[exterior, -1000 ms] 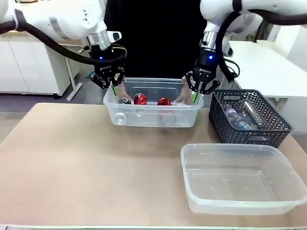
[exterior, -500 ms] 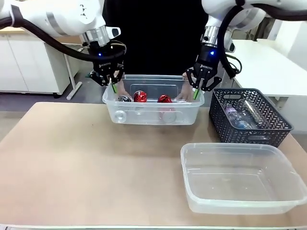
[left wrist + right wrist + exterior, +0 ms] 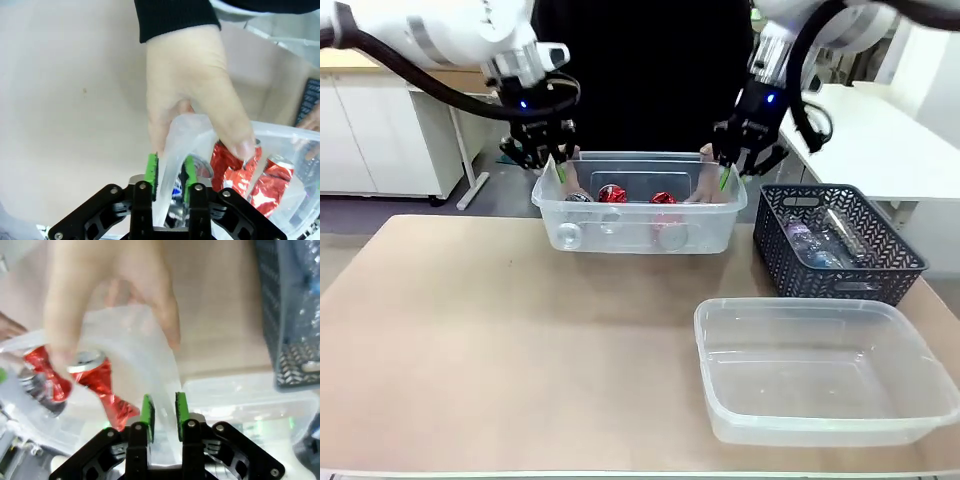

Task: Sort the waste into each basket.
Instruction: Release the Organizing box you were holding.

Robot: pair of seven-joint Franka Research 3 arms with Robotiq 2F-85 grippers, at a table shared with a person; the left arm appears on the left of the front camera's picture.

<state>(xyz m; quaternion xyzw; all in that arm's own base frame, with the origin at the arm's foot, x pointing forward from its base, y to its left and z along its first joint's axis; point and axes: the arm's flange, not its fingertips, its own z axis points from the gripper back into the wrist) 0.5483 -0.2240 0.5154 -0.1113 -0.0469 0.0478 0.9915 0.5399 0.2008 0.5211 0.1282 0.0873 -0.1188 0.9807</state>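
The crushed red and silver cans lie together in the far tub, at the middle of the tabletop's far edge. So that part of the sorting looks done to me. A person across the tabletop holds this tub at both ends, with the hand at the left end curled over the rim and the hand at the right end doing the same. The left tool has its green pads a little apart on either side of the tub's clear end wall, and the right tool straddles the opposite wall the same way. Neither is pinching the plastic; both are only standing around it. The clear bottles lie in the dark lattice basket at the right edge, just beside the far tub. The near tub, at the near right corner, has nothing in it. I'd judge the job about done, with the bottles already in their basket.
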